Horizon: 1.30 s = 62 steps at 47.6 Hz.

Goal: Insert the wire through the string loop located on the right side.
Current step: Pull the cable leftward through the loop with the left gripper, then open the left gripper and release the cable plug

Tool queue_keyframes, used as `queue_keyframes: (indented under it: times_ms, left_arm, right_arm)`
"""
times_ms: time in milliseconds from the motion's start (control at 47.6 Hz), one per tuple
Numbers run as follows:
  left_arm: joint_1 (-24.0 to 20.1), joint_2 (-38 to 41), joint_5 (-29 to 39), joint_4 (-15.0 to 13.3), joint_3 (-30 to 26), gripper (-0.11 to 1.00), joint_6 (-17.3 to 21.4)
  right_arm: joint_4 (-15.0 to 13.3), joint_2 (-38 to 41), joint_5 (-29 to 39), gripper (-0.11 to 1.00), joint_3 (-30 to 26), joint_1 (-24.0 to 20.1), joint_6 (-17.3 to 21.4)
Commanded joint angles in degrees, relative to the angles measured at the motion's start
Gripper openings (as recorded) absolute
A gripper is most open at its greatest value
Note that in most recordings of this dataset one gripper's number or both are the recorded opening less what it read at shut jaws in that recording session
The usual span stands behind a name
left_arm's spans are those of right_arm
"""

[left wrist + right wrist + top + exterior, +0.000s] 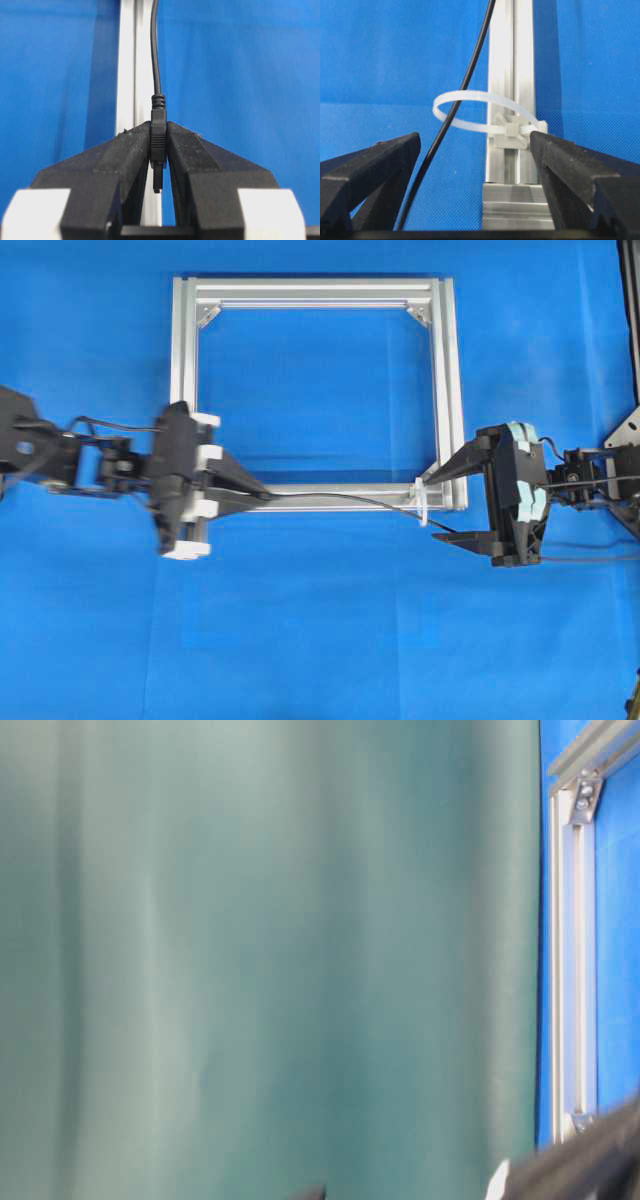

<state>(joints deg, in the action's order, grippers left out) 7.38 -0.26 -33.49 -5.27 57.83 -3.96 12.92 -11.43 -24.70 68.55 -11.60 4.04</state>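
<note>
Blue worktop [320,660] under everything. Silver frame [184,350] lying flat on it, square, with small corner brackets. Green curtain filling most of the table-level view, frame only at its right edge.

Left gripper [262,493] at the frame's bottom left, squeezed tight on the wire's plug [158,135], tip poking back between the fingers [125,155].

Right gripper [437,504] at the frame's bottom right corner, wide open, holding nothing, one finger on each side of the string loop [470,111].

Wire [350,498] thin and black, running from the left gripper along the bottom bar, then through the string loop, and on past the right gripper, off to the right.

String loop white, a zip tie fixed to the frame's corner, sticking out sideways.
</note>
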Motion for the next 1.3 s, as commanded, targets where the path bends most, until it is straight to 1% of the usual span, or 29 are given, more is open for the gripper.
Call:
queue_keyframes:
  times_ms: [0, 231, 505, 757, 1283]
  left_arm:
    - [0.4, -4.7, -1.5, 0.1, 3.8, 0.08, -0.2]
    - [0.4, -12.3, -1.7, 0.1, 13.3, 0.08, -1.1]
    - [0.4, -17.2, -1.5, 0.2, 19.1, 0.08, -1.3]
    - [0.4, -19.7, -0.6, 0.1, 21.6, 0.08, -1.4]
    - [0.4, -19.7, 2.0, 0.1, 21.3, 0.09, -1.2]
  right_arm:
    - [0.0, -1.0, -0.2, 0.92, -1.0, 0.0, -0.1]
    - [0.0, -1.8, 0.3, 0.92, -1.1, 0.0, -0.1]
    - [0.0, -3.6, 1.1, 0.92, -1.1, 0.0, 0.0]
    - [0.0, -4.0, 1.5, 0.92, -1.1, 0.0, 0.0]
    - [0.0, -4.0, 1.7, 0.92, -1.1, 0.0, 0.0]
